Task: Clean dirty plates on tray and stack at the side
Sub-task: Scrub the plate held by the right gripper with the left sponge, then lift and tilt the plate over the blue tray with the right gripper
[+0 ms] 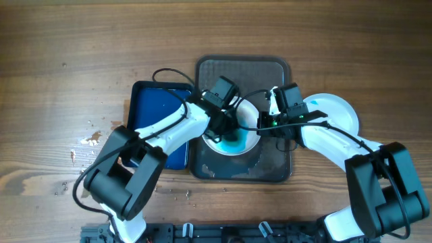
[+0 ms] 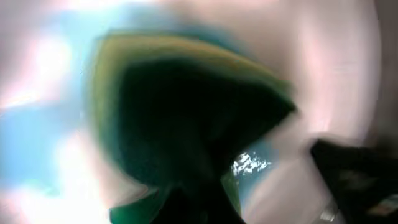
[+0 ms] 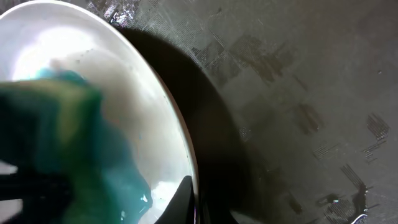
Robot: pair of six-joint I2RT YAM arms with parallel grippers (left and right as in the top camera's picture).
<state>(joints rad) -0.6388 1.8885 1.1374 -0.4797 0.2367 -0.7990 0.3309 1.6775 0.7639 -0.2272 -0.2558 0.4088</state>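
A white plate (image 1: 247, 138) smeared with teal soapy water lies on the dark tray (image 1: 270, 81). My left gripper (image 1: 221, 128) is shut on a green and yellow sponge (image 2: 186, 124) and presses it onto the plate. The left wrist view is blurred, with the sponge filling it and the white plate (image 2: 336, 74) behind. My right gripper (image 1: 264, 125) is shut on the plate's right rim. In the right wrist view its fingers (image 3: 196, 199) straddle the rim of the plate (image 3: 124, 93), and the sponge (image 3: 56, 124) shows blurred at the left.
Another white plate (image 1: 337, 111) lies on the wooden table right of the tray. A blue rectangular tray (image 1: 158, 111) sits left of the dark tray. The wet tray surface (image 3: 298, 93) shows in the right wrist view. Splashes of water lie on the table at the left (image 1: 91, 138).
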